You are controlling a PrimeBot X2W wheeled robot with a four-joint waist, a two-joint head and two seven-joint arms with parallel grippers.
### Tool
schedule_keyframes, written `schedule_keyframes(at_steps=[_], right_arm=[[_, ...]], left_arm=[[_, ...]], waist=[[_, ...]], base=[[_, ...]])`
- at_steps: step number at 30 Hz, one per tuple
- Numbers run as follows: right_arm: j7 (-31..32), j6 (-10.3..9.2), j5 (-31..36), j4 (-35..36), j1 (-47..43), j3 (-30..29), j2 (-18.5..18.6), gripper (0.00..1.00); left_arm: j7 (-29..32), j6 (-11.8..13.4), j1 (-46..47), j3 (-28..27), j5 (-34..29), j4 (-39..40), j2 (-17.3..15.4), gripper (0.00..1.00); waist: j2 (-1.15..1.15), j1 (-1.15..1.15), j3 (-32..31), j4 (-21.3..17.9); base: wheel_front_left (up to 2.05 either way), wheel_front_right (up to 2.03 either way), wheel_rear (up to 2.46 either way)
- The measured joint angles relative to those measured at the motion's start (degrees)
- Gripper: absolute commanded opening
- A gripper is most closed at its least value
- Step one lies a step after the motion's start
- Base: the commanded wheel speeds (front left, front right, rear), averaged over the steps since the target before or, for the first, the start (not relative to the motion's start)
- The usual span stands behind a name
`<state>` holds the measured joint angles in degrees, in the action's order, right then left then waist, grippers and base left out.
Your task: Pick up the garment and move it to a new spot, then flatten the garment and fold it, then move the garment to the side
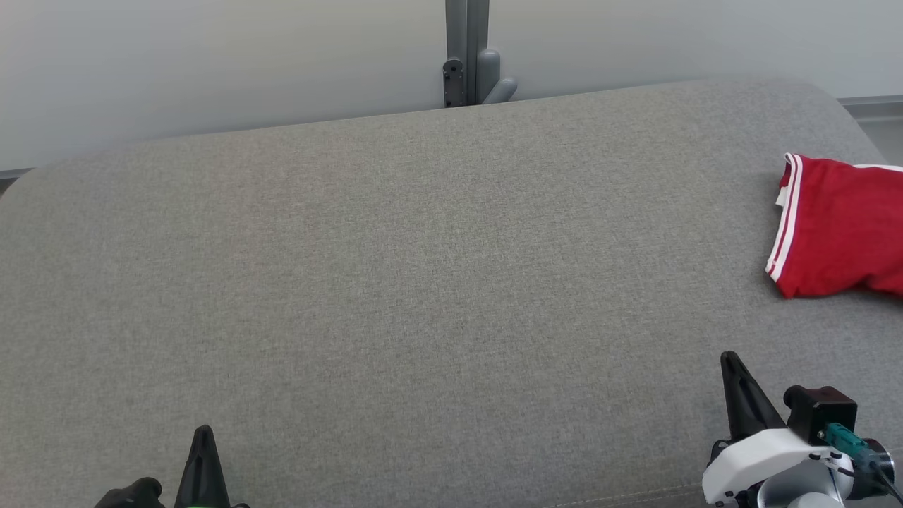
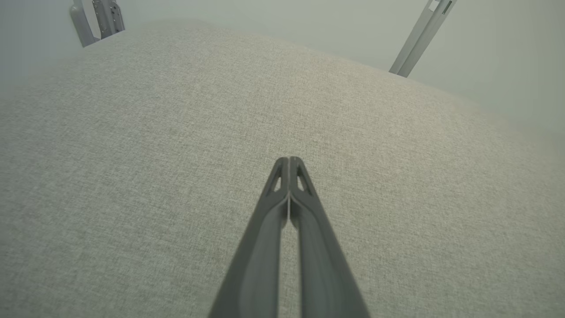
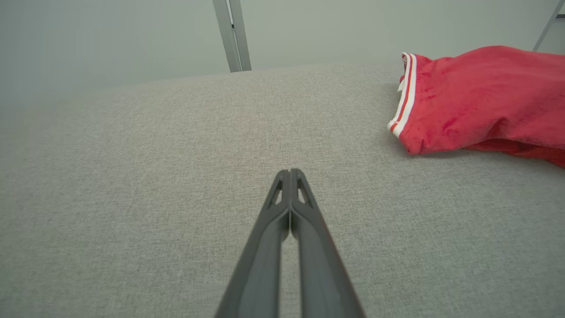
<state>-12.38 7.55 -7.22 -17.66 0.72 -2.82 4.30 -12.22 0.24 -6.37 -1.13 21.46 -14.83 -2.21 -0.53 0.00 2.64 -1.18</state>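
Observation:
The garment is red with white stripes along one hem and lies bunched at the right edge of the grey fabric surface, cut off by the head view's border. In the right wrist view the garment sits up and to the right of my right gripper, well apart from it. My right gripper is shut and holds nothing, low at the right. At the lower left, my left gripper is shut too, over bare fabric; its tips meet with nothing between them.
A grey metal post with a bracket stands behind the surface's far edge against a pale wall. The surface curves down at its rounded far corners. A slanted grey strut shows beyond the edge in the left wrist view.

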Motion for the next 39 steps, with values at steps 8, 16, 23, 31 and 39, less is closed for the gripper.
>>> schedule_keyframes(at_steps=[8, 16, 23, 31, 39], right_arm=[[1.9, 0.00, -9.4, 0.6, 0.1, -0.3, -0.1, 0.00], [3.8, -0.01, -18.0, 1.1, 0.3, -0.6, -0.3, 0.00], [5.3, -0.01, -25.0, 1.5, 0.7, -0.9, -0.4, 0.00], [6.9, -0.01, -32.2, 2.0, 0.9, -1.2, -0.5, 0.00], [8.3, -0.01, -39.0, 2.3, 1.4, -1.5, -0.6, 0.00]], left_arm=[[2.0, -0.8, 1.0, -0.5, 7.8, 0.2, 0.0, 0.00], [3.9, -1.6, 2.0, -1.0, 15.0, 0.3, 0.0, 0.00], [5.4, -2.3, 2.9, -1.5, 20.8, 0.6, 0.0, 0.00], [7.1, -2.8, 3.9, -2.0, 26.6, 0.7, 0.0, 0.00], [8.7, -3.4, 4.8, -2.4, 32.5, 0.9, -0.1, 0.00]], waist=[[0.00, 0.00, -0.2, 0.1], [0.00, 0.00, -0.3, 0.2], [0.00, 0.00, -0.5, 0.2], [0.00, 0.00, -0.6, 0.3], [0.00, 0.00, -0.8, 0.4]], base=[[0.00, 0.00, 0.00], [0.00, 0.00, 0.00], [0.00, 0.00, 0.00], [0.00, 0.00, 0.00], [0.00, 0.00, 0.00]])
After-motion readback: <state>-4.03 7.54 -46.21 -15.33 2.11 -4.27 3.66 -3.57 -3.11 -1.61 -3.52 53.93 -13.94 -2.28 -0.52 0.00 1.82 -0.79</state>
